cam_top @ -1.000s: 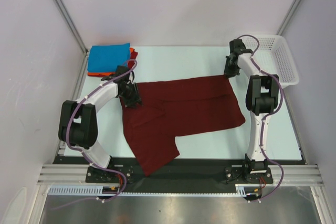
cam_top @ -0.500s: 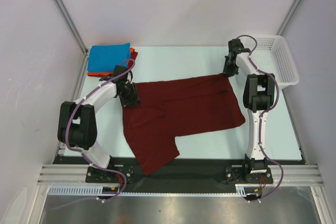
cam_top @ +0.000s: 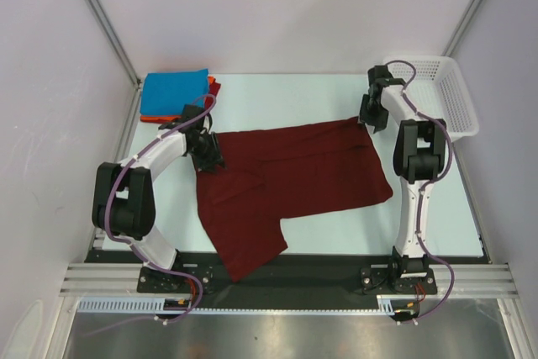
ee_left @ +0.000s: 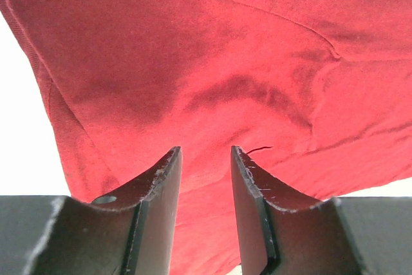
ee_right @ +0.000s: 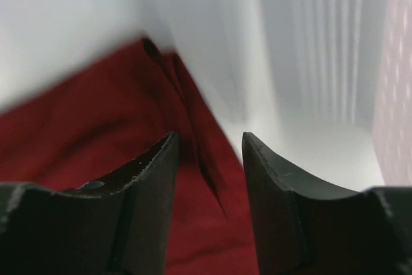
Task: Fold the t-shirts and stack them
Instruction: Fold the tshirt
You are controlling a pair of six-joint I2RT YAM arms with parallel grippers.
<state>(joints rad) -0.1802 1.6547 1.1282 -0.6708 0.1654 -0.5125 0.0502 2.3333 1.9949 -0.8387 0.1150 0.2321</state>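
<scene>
Your maroon t-shirt (cam_top: pixel 294 170) lies opened out across the middle of the table (cam_top: pixel 277 94). One lobe of it runs toward 7 o'clock and hangs over the near edge onto the black rail. The cloth is flat in the main, with soft creases near its left side.

Your left gripper (cam_top: pixel 210 155) sits at the shirt's 10 o'clock corner. On its wrist camera the fingers (ee_left: pixel 159 188) are parted and clamp nothing. Red cloth fills the slot between them and spreads away beyond the tips.

Your right gripper (cam_top: pixel 370 117) is at the shirt's 1 o'clock corner. Its two jaws are also spread and hold nothing. On its wrist camera (which is blurred) the pointed cloth corner lies just past the tips, with pale table to the right of it.

At the table's 10 o'clock corner you have the blue t-shirt (cam_top: pixel 175 90) folded on top of the orange-red t-shirt (cam_top: pixel 150 118), which shows only as a rim along the near and right edges. The white mesh basket (cam_top: pixel 461 115) stands at 2 o'clock, just beside the right arm's upper link.
</scene>
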